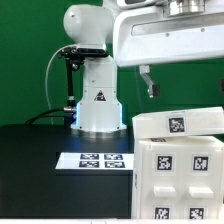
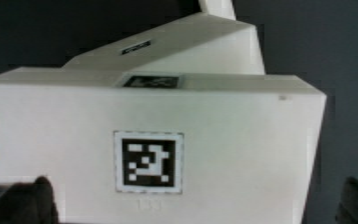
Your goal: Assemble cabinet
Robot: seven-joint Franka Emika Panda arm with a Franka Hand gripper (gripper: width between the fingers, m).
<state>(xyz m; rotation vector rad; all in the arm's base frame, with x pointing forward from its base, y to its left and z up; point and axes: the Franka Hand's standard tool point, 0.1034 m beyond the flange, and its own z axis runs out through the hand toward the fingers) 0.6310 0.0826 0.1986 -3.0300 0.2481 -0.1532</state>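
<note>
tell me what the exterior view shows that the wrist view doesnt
Only the exterior view shows the robot base, the marker board lying flat on the black table, the green backdrop, and the open gripper hanging above the parts.

Only the wrist view shows the dark fingertips standing wide apart either side of the cabinet box, touching nothing.

Both show the white tagged cabinet box with a white panel on or behind it.

One robot arm (image 1: 150,35) and one marker board (image 1: 97,160) with four tags stand on the counter (image 1: 35,170). Two white cabinet parts (image 1: 180,160) show: a box and a slab panel (image 1: 180,122).
</note>
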